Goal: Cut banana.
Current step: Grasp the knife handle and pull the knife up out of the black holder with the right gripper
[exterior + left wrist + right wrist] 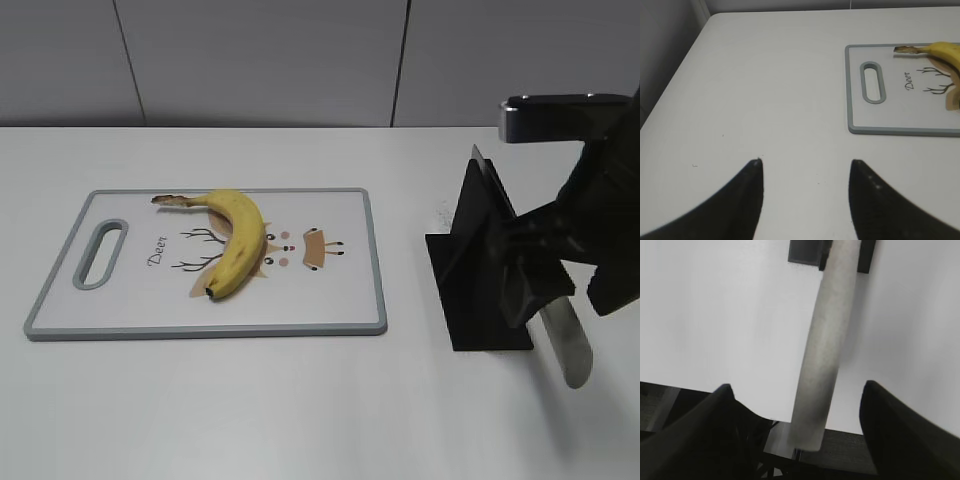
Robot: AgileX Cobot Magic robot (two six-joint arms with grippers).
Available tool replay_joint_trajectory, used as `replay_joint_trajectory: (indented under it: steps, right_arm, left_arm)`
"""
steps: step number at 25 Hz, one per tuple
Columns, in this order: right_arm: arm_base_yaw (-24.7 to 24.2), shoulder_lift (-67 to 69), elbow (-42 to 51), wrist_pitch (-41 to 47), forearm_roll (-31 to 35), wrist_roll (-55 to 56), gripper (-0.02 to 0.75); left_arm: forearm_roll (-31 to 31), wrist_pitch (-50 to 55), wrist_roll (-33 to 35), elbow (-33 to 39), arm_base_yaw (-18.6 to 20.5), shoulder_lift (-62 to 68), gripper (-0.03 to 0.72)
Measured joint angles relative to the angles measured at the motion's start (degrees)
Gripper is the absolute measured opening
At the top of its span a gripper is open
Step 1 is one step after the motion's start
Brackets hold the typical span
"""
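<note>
The banana [237,243] lies on a white cutting board [330,315] with a grey rim, in the left half of the exterior view. Its brown stem points to the upper left of the frame and its dark tip points down, resting over a printed deer drawing. The peel is whole. In the left wrist view only the stem end of the banana [942,50] shows, at the upper right edge.

The board lies flat on the white tabletop [250,410]. To its right, well apart, stands a black knife holder [480,270].

The right gripper [555,270] is at the right edge of the exterior view, just beside the holder, and is open around a knife [565,345] whose grey handle points down to the lower right. In the right wrist view the handle [822,350] runs between the two dark fingers [725,425]; they are not yet grasping the knife.

The left gripper [805,192] hovers over bare tabletop, its fingers released and holding nothing.
</note>
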Motion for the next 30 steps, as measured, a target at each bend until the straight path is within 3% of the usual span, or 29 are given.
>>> replay_joint_trajectory:
  steps: [7,19,22,27,30]
  right_arm:
    - [0.00,6.20,0.00,-2.09,-4.36,1.74,0.570]
    - [0.00,10.25,0.00,-3.88,-4.87,3.28,0.471]
    - [0.00,10.31,-0.04,-3.94,-4.87,4.34,0.405]
    - [0.00,10.31,-0.04,-3.71,-4.47,5.65,0.181]
    - [-0.07,10.31,-0.04,-3.57,-4.87,6.14,0.171]
  left_arm:
    - [0.00,0.00,0.00,0.00,0.00,0.00,0.523]
    - [-0.03,0.00,0.03,0.00,0.00,0.00,0.523]
    - [-0.10,0.00,0.02,0.00,0.00,0.00,0.523]
    - [-0.05,0.00,0.02,0.00,0.00,0.00,0.523]
    - [-0.07,0.00,0.02,0.00,0.00,0.00,0.523]
